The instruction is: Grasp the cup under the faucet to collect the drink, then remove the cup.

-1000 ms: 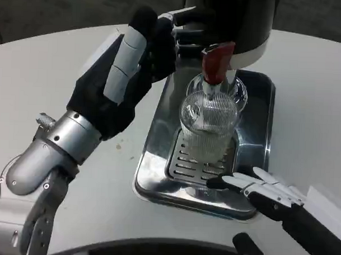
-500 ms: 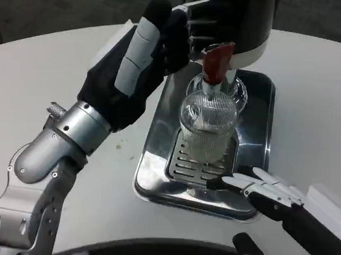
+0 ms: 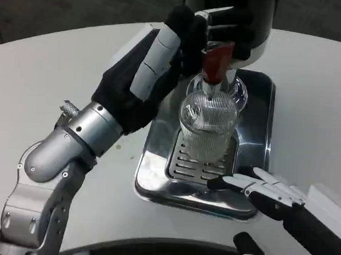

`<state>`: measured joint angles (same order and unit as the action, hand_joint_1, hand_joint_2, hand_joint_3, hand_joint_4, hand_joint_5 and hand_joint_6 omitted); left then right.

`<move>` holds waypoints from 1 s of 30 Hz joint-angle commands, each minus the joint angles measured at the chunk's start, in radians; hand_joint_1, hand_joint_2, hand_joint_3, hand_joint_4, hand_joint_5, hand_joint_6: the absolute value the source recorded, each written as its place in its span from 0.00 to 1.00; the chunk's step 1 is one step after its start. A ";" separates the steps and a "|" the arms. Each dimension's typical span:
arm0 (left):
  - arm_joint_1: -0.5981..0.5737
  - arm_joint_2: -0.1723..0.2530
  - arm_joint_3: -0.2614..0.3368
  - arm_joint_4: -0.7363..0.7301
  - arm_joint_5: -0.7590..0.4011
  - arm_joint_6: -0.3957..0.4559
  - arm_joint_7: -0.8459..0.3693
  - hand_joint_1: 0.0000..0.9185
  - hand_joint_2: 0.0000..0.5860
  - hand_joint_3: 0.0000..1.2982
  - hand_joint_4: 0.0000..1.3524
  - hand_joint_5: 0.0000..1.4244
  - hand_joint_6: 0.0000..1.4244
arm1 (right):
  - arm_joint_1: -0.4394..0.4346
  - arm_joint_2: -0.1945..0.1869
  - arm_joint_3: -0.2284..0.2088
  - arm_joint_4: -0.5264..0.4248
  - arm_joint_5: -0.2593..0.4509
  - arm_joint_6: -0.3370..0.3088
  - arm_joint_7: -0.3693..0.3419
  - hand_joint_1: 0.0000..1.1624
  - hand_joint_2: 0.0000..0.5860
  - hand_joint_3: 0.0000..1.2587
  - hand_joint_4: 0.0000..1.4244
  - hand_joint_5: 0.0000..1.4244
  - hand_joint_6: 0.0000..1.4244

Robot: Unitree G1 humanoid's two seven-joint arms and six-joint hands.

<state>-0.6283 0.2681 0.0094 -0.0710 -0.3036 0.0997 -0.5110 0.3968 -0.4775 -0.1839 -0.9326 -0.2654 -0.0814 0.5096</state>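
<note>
On the left, the silver forearm (image 3: pixel 74 144) is made of smooth brushed metal with rounded joints and small screws. It rises from the lower left corner and leans toward the middle of the table. The left hand (image 3: pixel 152 76) has a black, cloth-like cover and long white segments on the fingers. It is raised beside the dispenser, and its fingertips (image 3: pixel 219 20) reach to the top of the red faucet lever (image 3: pixel 216 62); whether they press the lever or only stand close to it cannot be told. Nothing is seen inside this hand.

The white table (image 3: pixel 55 73) is round and matt. In the middle lies a rectangular steel drip tray (image 3: pixel 158 160), shiny, with rounded corners and a slotted grate (image 3: pixel 194 164) in its lower part. The cup (image 3: pixel 207 126) stands upright on the grate, directly under the red lever. It is clear glass with fine vertical ribs, and it is wider at the rim. Behind it, the dispenser (image 3: pixel 250 24) has a dark round body with a pale ring at the bottom.

On the right, the right hand (image 3: pixel 263 189) lies low over the near right corner of the tray. Its white fingers are stretched nearly straight and a little spread, pointing left toward the grate, and it holds nothing. It is near the cup but apart from it.
</note>
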 commanded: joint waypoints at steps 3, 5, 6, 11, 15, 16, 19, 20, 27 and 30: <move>-0.001 0.038 -0.037 0.037 0.075 -0.081 -0.054 0.00 0.15 0.23 0.15 0.20 0.15 | 0.006 0.007 -0.002 -0.006 0.016 0.007 -0.009 0.46 0.99 0.15 0.09 0.03 0.00; -0.002 0.047 -0.047 0.052 0.091 -0.104 -0.069 0.00 0.15 0.23 0.14 0.19 0.14 | 0.004 0.008 -0.001 -0.006 0.016 0.009 -0.010 0.46 0.99 0.15 0.09 0.03 0.00; -0.003 0.051 -0.051 0.061 0.098 -0.117 -0.079 0.00 0.14 0.22 0.13 0.18 0.13 | 0.003 0.008 -0.001 -0.006 0.016 0.009 -0.011 0.46 0.99 0.15 0.09 0.03 0.00; -0.009 0.066 -0.062 0.101 0.129 -0.167 -0.098 0.00 0.14 0.19 0.11 0.14 0.10 | 0.003 0.008 0.001 -0.008 0.016 0.011 -0.010 0.46 0.99 0.15 0.09 0.03 0.00; -0.012 0.068 -0.058 0.128 0.134 -0.194 -0.098 0.00 0.16 0.21 0.11 0.14 0.10 | 0.007 0.009 -0.001 -0.010 0.016 0.012 -0.012 0.46 0.99 0.16 0.09 0.03 0.00; -0.013 0.069 -0.058 0.133 0.135 -0.199 -0.098 0.00 0.17 0.22 0.12 0.15 0.10 | 0.008 0.009 -0.002 -0.010 0.016 0.012 -0.013 0.46 0.99 0.16 0.09 0.03 0.00; -0.015 0.071 -0.057 0.145 0.137 -0.217 -0.097 0.00 0.18 0.23 0.13 0.16 0.10 | 0.010 0.010 -0.005 -0.010 0.018 0.010 -0.014 0.46 0.99 0.16 0.09 0.03 0.00; -0.016 0.071 -0.057 0.150 0.138 -0.225 -0.097 0.00 0.19 0.24 0.13 0.16 0.10 | 0.011 0.011 -0.005 -0.011 0.018 0.009 -0.015 0.46 0.99 0.16 0.09 0.03 0.00; -0.025 0.084 -0.060 0.164 0.167 -0.288 -0.090 0.00 0.20 0.28 0.15 0.18 0.11 | 0.014 0.015 0.005 -0.015 0.012 0.009 -0.018 0.46 0.99 0.16 0.09 0.03 0.00; -0.026 0.090 -0.060 0.167 0.189 -0.320 -0.087 0.00 0.22 0.30 0.16 0.19 0.12 | 0.018 0.019 0.010 -0.017 0.007 0.007 -0.020 0.46 0.99 0.16 0.09 0.03 0.00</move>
<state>-0.6634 0.3395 -0.0405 0.0805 -0.1457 -0.1972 -0.5892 0.4003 -0.4693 -0.1816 -0.9331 -0.2648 -0.0726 0.5005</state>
